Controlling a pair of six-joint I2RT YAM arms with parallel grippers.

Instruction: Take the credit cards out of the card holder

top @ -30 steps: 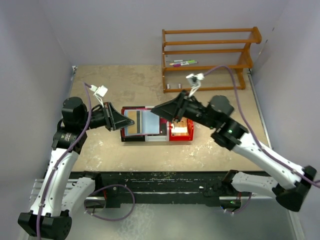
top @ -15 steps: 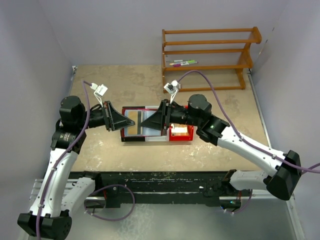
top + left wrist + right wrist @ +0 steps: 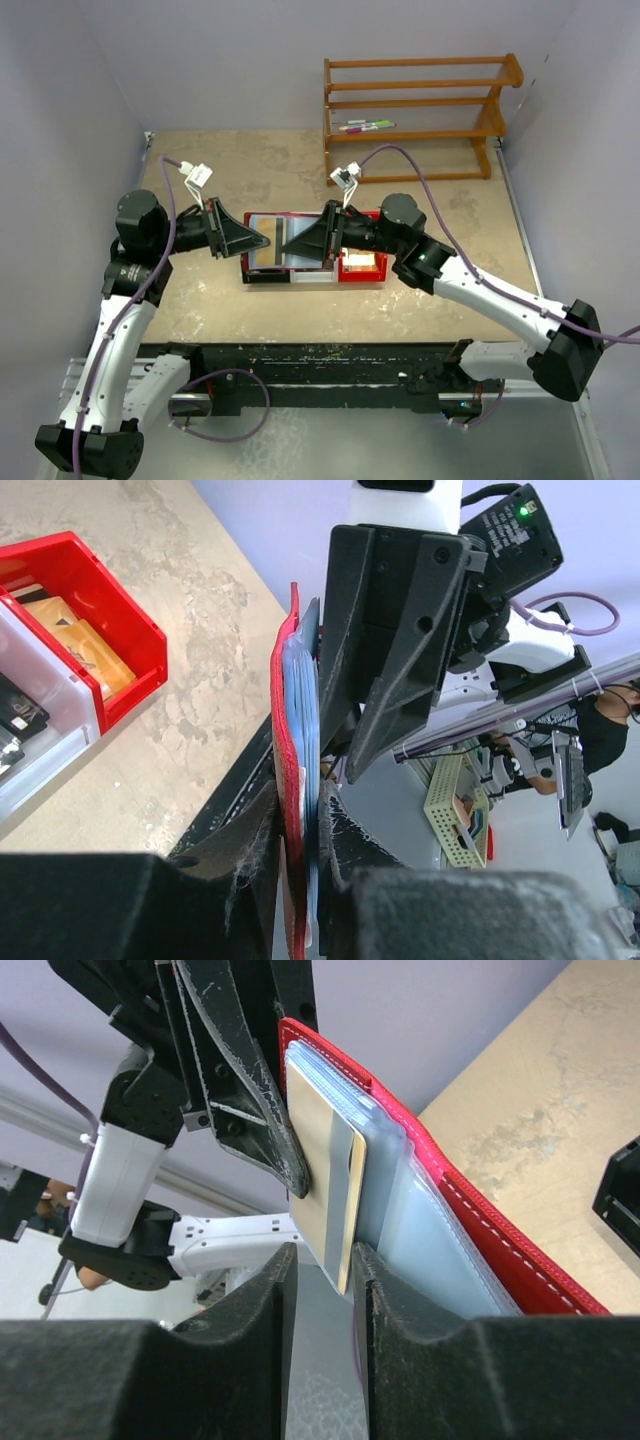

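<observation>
Card holder [image 3: 283, 243] hangs upright in the air between the two arms, its maroon cover clamped at one edge by the left gripper [image 3: 300, 820], whose fingers press together on it. A second ago the right gripper [image 3: 325, 1260] was just above the holder's right part, left of the red bin [image 3: 362, 275], where a tan card [image 3: 82, 645] lies. It has since come down to the holder and now has a finger on each side of a gold card [image 3: 322, 1175] that sticks out of a blue-grey sleeve. Whether those fingers are already pinching the card or only flanking it cannot be told from the pictures. The card in the bin suggests one card is delivered and the next pull is about to begin. Room is tight at the sleeve mouth, where the left arm's black fingers sit just beside the gold card's far edge. The way back toward the bin, just beside the holder, looks open, and the wooden rack [image 3: 420, 120] stands well apart at the far side of the table [image 3: 230, 170]
</observation>
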